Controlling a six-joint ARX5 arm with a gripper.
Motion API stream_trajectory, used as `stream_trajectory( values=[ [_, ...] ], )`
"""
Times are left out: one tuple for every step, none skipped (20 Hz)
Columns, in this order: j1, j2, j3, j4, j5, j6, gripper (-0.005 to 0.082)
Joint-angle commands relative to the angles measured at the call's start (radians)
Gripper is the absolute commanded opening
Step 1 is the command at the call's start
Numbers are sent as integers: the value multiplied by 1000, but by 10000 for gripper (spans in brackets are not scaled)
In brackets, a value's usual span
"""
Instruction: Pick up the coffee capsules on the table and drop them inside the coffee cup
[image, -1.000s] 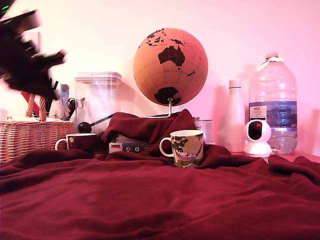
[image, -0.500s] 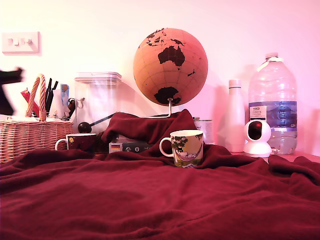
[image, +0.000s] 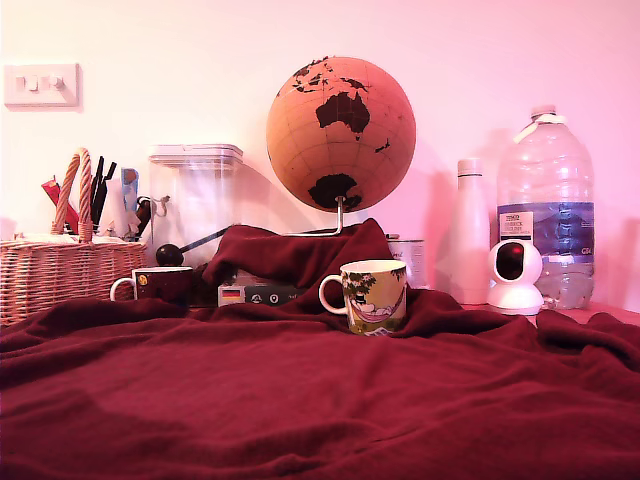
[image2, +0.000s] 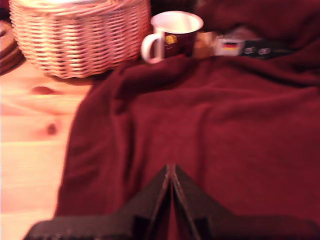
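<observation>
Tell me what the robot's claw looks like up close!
In the wrist view, the gripper is black, with two wedge-shaped fingers that taper to thin tips pressed together, and a wide dark base along the picture's edge. No cables or markings show. Behind it lies the rumpled dark red fleece blanket. The exterior view shows no arm at all.

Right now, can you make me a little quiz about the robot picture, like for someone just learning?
1. True or false: the gripper is shut.
2. In the exterior view, what stands nearest behind the coffee cup? A) globe B) basket C) water bottle
3. What colour is the handle of the dark mug?

Key: 1 true, the fingers meet with nothing between them. 2 A. 3 white.
</observation>
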Motion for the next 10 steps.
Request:
stream_trajectory(
  values=[
    [4, -54, -50, -7, 17, -27, -19],
    [4, -87, -64, -26, 17, -27, -19],
    [4, -119, -74, -50, 20, -33, -19],
    [4, -148, -82, -71, 24, -33, -19],
    [3, -180, -93, -84, 27, -33, -19],
    [2, -215, -106, -95, 28, -33, -19],
    [0, -251, -123, -104, 28, -34, -19],
    [0, -285, -136, -125, 31, -42, -19],
    [0, -327, -145, -151, 31, -42, -19],
    [0, -364, -148, -180, 31, -44, -19]
  ],
)
